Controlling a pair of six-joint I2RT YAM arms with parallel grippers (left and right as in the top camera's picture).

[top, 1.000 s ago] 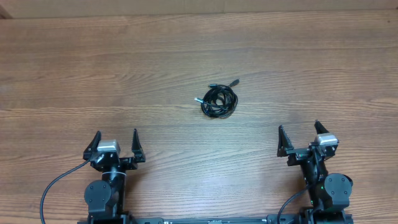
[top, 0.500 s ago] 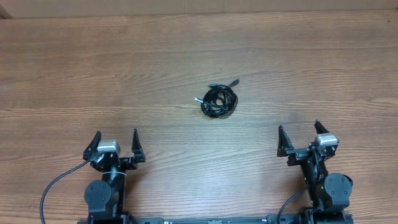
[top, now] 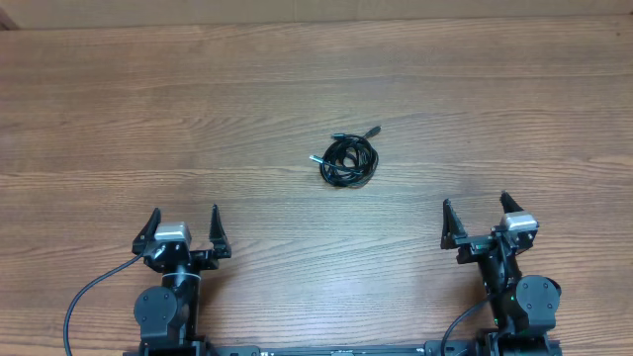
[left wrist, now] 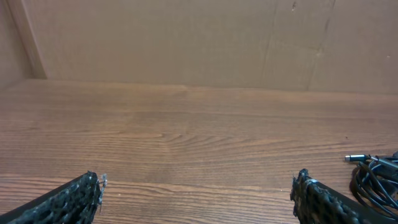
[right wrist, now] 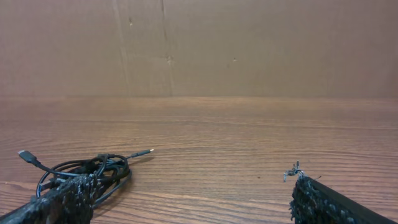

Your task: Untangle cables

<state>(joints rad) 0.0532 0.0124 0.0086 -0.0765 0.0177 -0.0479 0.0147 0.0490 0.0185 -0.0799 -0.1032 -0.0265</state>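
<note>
Wood-grain table [top: 148, 99] from overhead, with the cables [top: 346, 160] sitting as one tight black coil around the middle and a couple of silver plugs poking out. Left tool [top: 185, 214] and right tool [top: 475, 202] are both spread wide open near the front edge, well apart from the coil, holding nothing. Left wrist view: the coil peeks in at the right edge, past the fingers [left wrist: 68, 202]. Right wrist view: the coil lies low on the left.
</note>
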